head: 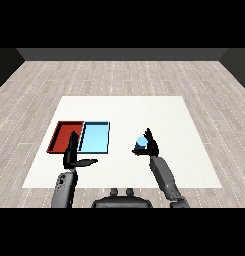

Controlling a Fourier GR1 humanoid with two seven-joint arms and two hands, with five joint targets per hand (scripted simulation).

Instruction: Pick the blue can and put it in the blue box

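Observation:
A light blue can [141, 143] stands on the white table, right of the trays. My right hand [150, 146] is open beside it, thumb across its near side and fingers behind and to its right. The light blue tray [94, 138] lies left of the can, with nothing in it. My left hand [72, 154] hovers at the near edge of the trays, fingers straight and pointing up over the right part of the red tray, thumb stretched out to the right. It holds nothing.
The red tray [61, 135] lies against the blue tray's left side. The white table [164, 115] stretches beyond and to the right of the can. Wooden floor surrounds it.

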